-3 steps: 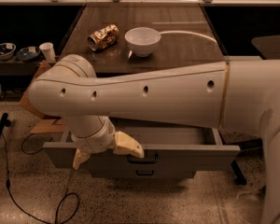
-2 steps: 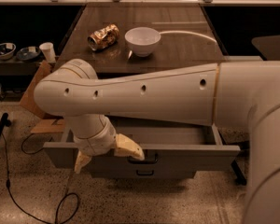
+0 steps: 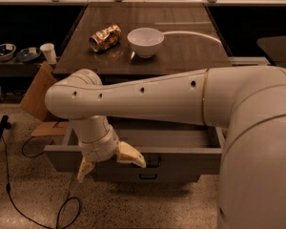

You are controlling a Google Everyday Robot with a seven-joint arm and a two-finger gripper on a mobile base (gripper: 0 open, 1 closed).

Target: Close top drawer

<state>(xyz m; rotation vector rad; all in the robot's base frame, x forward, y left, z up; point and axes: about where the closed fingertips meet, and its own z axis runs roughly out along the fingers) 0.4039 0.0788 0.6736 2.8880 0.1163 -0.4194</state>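
The top drawer (image 3: 181, 157) is a wide grey drawer pulled well out from under the dark wooden counter. Its flat front faces me and its small dark bar handle (image 3: 154, 163) sits at centre. My gripper (image 3: 111, 163) hangs at the drawer front, left of the handle, with its cream fingers (image 3: 131, 155) spread apart and nothing between them. One fingertip lies over the upper part of the drawer front; the other points down to the left. A lower drawer with a like handle (image 3: 148, 176) shows below. My white arm hides much of the drawer's inside.
On the counter (image 3: 181, 56) stand a white bowl (image 3: 145, 41) and a crushed can (image 3: 105, 36). Cardboard (image 3: 38, 99) leans at the left, with a paper cup (image 3: 49, 53) and small bowls on a side shelf. A black cable (image 3: 62, 209) lies on the speckled floor.
My arm has shifted a little; the gripper stays at the drawer front left of the handle. The drawer looks as far out as before.
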